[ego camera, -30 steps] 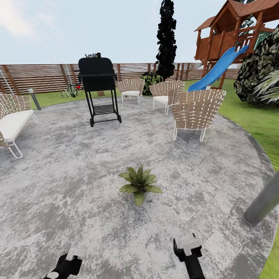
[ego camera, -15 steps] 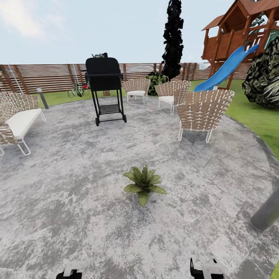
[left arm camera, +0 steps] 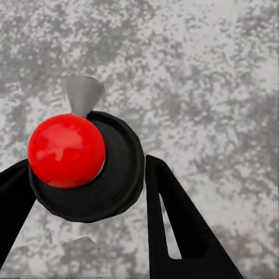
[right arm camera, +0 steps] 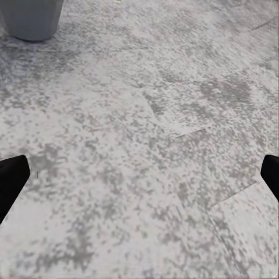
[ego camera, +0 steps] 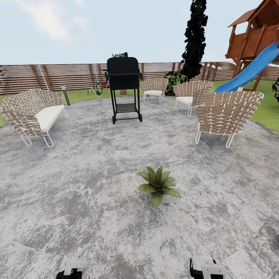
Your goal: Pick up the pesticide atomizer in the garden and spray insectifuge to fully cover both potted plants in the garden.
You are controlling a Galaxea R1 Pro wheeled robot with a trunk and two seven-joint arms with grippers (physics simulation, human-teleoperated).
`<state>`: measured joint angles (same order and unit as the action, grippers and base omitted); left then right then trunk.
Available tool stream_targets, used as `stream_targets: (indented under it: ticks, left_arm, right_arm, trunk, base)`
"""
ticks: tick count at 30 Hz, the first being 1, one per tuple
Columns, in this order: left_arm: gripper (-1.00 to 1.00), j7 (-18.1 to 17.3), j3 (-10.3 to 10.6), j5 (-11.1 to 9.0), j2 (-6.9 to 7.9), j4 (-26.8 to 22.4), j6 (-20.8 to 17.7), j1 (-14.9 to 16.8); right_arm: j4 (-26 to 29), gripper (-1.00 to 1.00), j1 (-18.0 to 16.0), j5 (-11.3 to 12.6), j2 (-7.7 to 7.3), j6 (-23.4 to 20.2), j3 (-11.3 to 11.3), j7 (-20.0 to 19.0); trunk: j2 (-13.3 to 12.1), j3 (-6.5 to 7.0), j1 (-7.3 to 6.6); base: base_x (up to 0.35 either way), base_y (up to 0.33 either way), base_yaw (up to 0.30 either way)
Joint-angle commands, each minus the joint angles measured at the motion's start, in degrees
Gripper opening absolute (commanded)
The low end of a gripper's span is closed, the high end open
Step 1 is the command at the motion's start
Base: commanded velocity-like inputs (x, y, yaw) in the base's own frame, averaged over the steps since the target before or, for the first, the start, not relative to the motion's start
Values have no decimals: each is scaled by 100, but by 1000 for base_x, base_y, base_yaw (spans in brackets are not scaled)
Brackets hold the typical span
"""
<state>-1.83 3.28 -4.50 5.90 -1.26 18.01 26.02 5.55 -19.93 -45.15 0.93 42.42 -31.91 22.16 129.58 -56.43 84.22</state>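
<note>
With the left fingers [left arm camera: 87, 192] gripping what is probably the atomizer [left arm camera: 81, 160] and the right fingers [right arm camera: 139, 174] hanging wide and empty, the plant [ego camera: 157, 184] is sitting ahead on the patio [ego camera: 77, 186], so spraying from here risks falling short.

The patio [ego camera: 77, 193] is showing mottled grey and white stone. The potted plant [ego camera: 157, 183] on it is showing green leaves with paler edges. The grill [ego camera: 123, 86] is looking plain black. The 4 wicker seats, such as the nearest chair [ego camera: 226, 112], are showing a tan and white weave with white cushions. The fence [ego camera: 58, 75] is wearing brown slats, the slide [ego camera: 254, 69] is showing blue, and the grass [ego camera: 267, 112] green. In the left wrist view a glossy red ball [left arm camera: 67, 150] is sitting in a black ring [left arm camera: 119, 174].
</note>
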Motion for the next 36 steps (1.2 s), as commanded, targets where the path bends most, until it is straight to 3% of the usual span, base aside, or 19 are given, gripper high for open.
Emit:
stream_targets:
  ticks: [1,5,10,36]
  left_arm:
    - [-100,-19,32,-50,-2,6,15,4]
    - [-100,-15,25,-70,1,32,10,-1]
    - [-100,-19,24,-307,33,25,19,-93]
    - [-100,-19,31,-306,34,46,19,-106]
  right_arm:
    - [-1,100,-1,-62,5,4,-26,43]
    - [-1,100,-1,-62,3,3,-22,44]
    - [-128,100,6,-64,21,3,-17,43]
    - [-158,100,5,-72,21,3,-17,43]
  trunk:
    - [2,-5,-1]
    - [2,-5,-1]
    - [2,-5,-1]
    - [2,101,-1]
  base:
    - [0,0,279]
    - [0,0,278]
    - [61,84,278]
    - [180,258,243]
